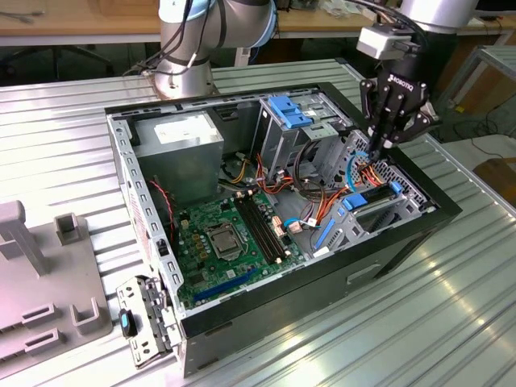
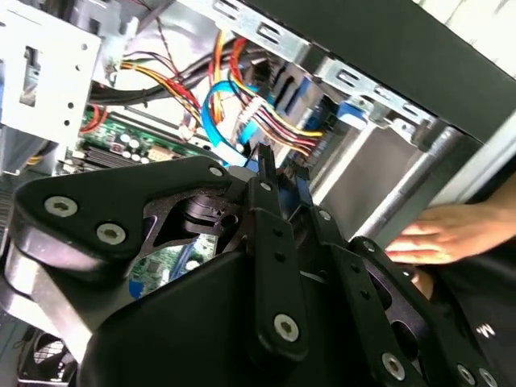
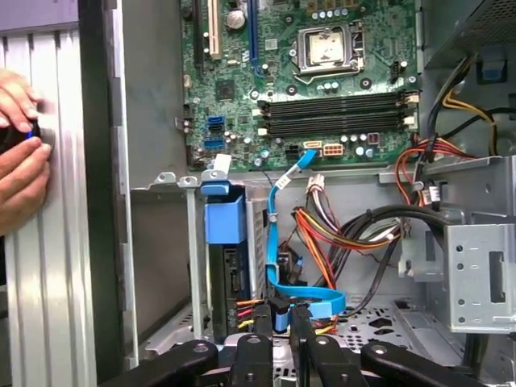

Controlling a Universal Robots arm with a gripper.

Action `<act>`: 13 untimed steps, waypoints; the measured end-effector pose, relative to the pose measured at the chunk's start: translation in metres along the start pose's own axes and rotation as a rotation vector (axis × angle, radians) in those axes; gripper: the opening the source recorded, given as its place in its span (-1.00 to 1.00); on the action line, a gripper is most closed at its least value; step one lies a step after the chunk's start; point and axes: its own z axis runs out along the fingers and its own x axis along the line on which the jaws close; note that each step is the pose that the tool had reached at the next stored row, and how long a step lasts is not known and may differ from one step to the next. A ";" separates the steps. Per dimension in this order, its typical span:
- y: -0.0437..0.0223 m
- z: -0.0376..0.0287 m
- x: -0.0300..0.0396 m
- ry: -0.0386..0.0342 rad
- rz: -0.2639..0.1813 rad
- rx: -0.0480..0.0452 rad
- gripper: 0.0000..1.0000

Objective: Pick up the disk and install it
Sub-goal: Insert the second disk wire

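Observation:
The disk (image 1: 372, 199), a dark drive in a bright blue carrier, sits in the low bay at the case's front corner, on the exterior view's right. In the first wrist view the disk (image 3: 226, 270) stands on edge in its slot with a blue tab on its end. My gripper (image 1: 377, 147) hangs just above that bay among orange and blue wires. Its fingers are slightly apart near the plug of a flat blue cable (image 3: 310, 302), beside the disk's connector end. In both wrist views the gripper (image 2: 282, 173) (image 3: 280, 318) has that cable looping near its tips.
The open case holds a motherboard (image 1: 230, 242), a power supply (image 1: 177, 145) and a tall drive bay with a blue bracket (image 1: 290, 113). A person's hands (image 3: 18, 153) rest on the table just outside the case wall. A grey fixture (image 1: 40, 282) stands on the exterior view's left.

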 end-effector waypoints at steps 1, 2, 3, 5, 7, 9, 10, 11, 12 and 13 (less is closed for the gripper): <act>0.0000 -0.0002 0.0000 0.0091 0.000 0.0005 -0.52; 0.0000 -0.0003 0.0001 0.0299 0.000 0.0015 -0.52; 0.0000 -0.0003 0.0001 0.0478 0.000 0.0026 -0.52; 0.0000 -0.0002 0.0001 0.1157 -0.001 0.0063 -0.52; 0.0000 0.0002 -0.0001 0.1224 -0.003 0.0072 -0.52; 0.0000 0.0011 -0.0008 0.1271 -0.004 0.0074 -0.52; 0.0000 0.0011 -0.0008 0.1270 -0.004 0.0073 -0.52; 0.0000 0.0011 -0.0008 0.1271 -0.004 0.0072 -0.52; 0.0000 0.0011 -0.0008 0.1272 -0.004 0.0061 -0.52; -0.0013 0.0027 -0.0018 0.1279 -0.009 -0.0107 -0.52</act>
